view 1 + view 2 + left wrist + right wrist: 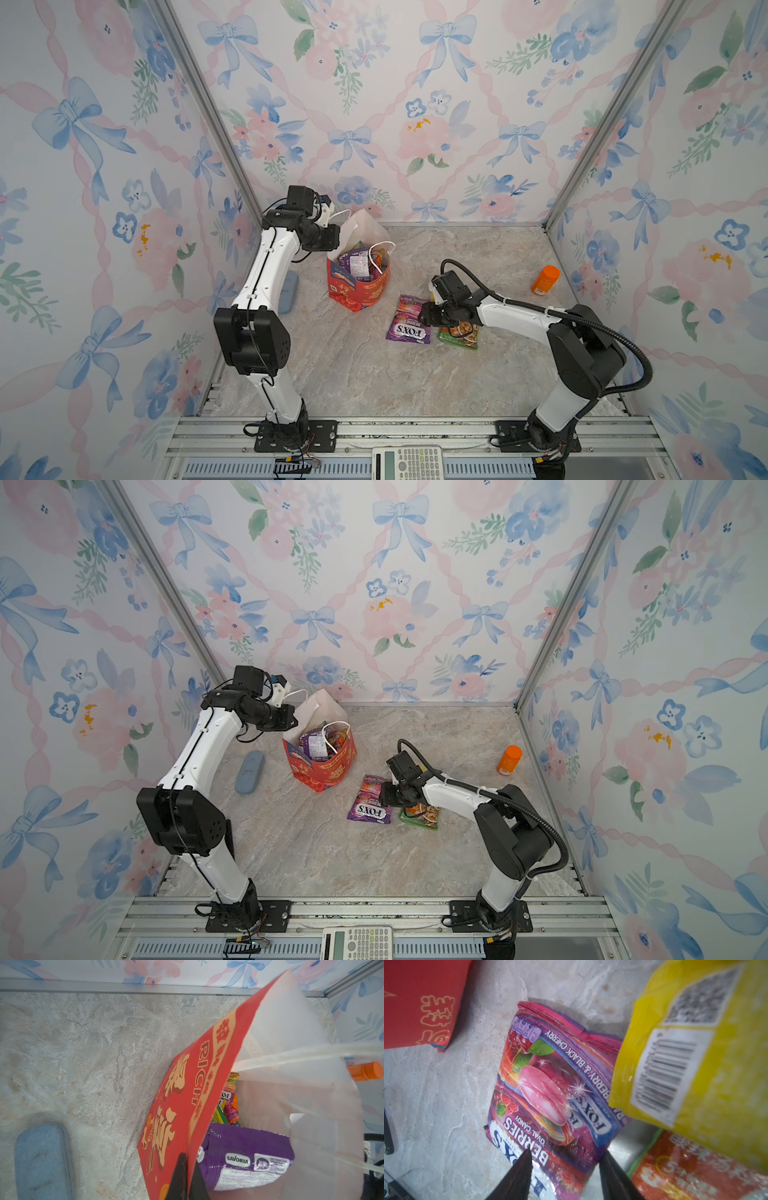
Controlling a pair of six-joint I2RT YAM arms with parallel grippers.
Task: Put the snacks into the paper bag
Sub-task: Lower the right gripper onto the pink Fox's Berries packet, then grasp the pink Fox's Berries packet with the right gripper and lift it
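Left claw (pixel 189 1159) of mine grips the paper bag (pixel 187 1095); my right claw (pixel 566 1151) hangs parted over the purple BERRIES packet (pixel 521 1132).

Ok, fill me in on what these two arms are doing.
The left gripper is shut on the rim of the paper bag, holding it open; several snacks already sit inside. The right gripper hangs open over a purple FOX'S packet on the table, not gripping it. A yellow packet and a green packet lie beside it, outside the bag.
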